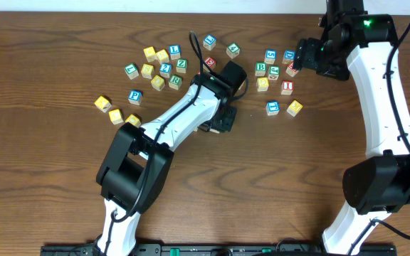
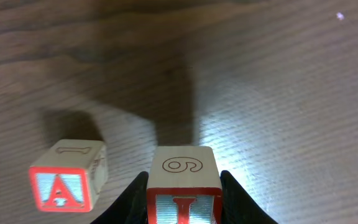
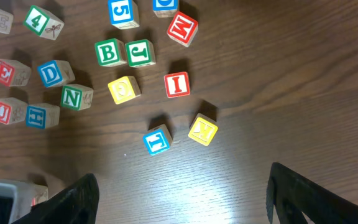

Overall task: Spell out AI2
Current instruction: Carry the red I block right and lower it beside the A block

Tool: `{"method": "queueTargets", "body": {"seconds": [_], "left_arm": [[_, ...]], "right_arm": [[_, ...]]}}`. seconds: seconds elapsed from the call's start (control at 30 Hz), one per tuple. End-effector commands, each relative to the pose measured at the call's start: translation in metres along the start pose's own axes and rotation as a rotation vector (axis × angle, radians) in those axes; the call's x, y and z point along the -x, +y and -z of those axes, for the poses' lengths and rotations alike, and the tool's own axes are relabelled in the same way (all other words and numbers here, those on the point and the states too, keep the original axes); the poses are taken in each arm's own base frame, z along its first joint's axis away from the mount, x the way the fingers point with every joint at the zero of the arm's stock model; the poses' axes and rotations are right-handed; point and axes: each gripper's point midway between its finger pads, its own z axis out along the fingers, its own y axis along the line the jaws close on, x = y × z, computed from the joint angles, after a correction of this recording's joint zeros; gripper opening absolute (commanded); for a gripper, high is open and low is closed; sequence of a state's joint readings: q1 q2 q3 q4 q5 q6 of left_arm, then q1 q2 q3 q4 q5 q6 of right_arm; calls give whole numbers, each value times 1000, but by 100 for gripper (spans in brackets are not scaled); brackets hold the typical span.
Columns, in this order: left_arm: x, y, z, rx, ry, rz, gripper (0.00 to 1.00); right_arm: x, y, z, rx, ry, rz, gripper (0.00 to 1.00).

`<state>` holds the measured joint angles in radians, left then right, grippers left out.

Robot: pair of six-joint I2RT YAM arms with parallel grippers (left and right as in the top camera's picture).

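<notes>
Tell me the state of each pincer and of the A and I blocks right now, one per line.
I cube: clamped in the left pincer, I face on top.
left pincer: shut on the I cube.
A cube: loose on the table, apart from the I cube.
right pincer: open, empty, over the table.
spare I cube: loose on the table, I face up.

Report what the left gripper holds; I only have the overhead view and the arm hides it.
Observer: The left gripper is shut on the I cube, red I facing the wrist camera.
Operator: Locate the A.
Observer: The A cube sits on the table left of it in the wrist view, not touching.
Operator: Check the other arm.
Observer: The right gripper is open, with nothing between its fingers.
</notes>
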<state>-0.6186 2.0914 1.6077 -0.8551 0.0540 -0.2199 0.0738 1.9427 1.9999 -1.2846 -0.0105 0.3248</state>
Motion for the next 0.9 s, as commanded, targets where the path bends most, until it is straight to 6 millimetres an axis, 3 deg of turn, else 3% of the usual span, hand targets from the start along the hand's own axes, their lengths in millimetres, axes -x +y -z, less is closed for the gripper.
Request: {"method": "queueTargets", "body": {"seconds": [0.0,0.87], "left_arm": [[-2,16,-6,93,-10,92,27],[-8,32,-27,157,-36,105,27]], "right_arm": [[-1,0,-2,1,9,3,82],[-8,-2,-2,-8,35,3,82]]}}
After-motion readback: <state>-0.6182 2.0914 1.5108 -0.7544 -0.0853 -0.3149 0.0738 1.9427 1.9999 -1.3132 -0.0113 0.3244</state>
